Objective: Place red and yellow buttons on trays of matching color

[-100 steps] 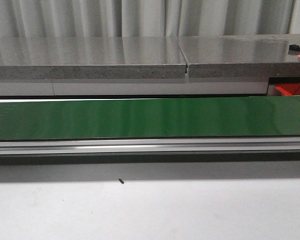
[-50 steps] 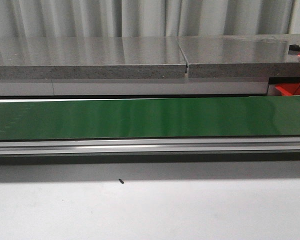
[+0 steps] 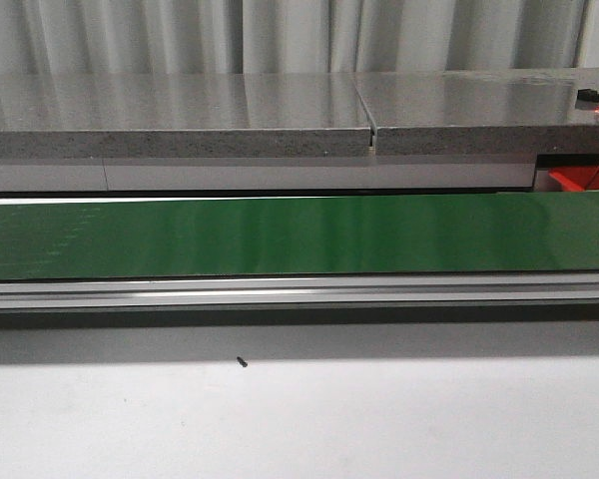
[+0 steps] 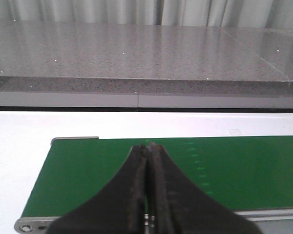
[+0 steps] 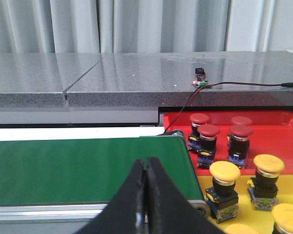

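In the right wrist view, a red tray (image 5: 283,141) holds several red buttons (image 5: 208,131), and beside it a yellow tray (image 5: 244,202) holds several yellow buttons (image 5: 224,171). Both stand past the end of the green conveyor belt (image 5: 83,168). My right gripper (image 5: 146,163) is shut with nothing in it, over the belt's near edge. My left gripper (image 4: 149,148) is also shut and empty, above the other end of the belt (image 4: 234,170). The front view shows the belt (image 3: 299,235) bare, a corner of the red tray (image 3: 579,180) at the far right, and neither gripper.
A grey stone counter (image 3: 280,110) runs behind the belt, carrying a small board with a lit red light and a wire (image 5: 201,82). An aluminium rail (image 3: 299,291) edges the belt's front. A small dark speck (image 3: 242,362) lies on the white table.
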Motion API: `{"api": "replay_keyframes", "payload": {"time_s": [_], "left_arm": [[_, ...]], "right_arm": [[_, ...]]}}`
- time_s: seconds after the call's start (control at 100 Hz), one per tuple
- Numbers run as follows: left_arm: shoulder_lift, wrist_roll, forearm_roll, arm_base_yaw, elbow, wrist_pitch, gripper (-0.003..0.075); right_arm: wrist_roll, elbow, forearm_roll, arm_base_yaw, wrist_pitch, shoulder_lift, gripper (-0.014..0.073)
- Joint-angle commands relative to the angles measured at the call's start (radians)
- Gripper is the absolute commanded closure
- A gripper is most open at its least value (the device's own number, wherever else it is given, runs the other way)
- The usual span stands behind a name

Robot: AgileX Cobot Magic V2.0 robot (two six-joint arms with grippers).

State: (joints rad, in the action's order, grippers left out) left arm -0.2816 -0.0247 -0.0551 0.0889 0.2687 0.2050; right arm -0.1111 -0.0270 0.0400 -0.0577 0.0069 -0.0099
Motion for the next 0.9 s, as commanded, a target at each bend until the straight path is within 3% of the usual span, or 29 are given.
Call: {"api": "replay_keyframes", "payload": {"time_s": [0.0, 0.53, 0.89], "left_arm": [[0.039, -0.005, 0.023, -0.012, -0.014, -0.097, 0.0741], [0.32, -0.005, -0.01, -0.063, -0.301, -0.257, 0.0741], [0.32, -0.005, -0.025, -0.067, -0.299, -0.248, 0.0741]], "right_arm": [[0.007, 0.015, 0.009, -0.005, -0.071, -0.019, 0.0685], [0.007, 0.015, 0.009, -0.005, -0.071, -0.019, 0.0685], [0.007, 0.015, 0.009, -0.005, -0.071, -0.019, 0.0685]]}}
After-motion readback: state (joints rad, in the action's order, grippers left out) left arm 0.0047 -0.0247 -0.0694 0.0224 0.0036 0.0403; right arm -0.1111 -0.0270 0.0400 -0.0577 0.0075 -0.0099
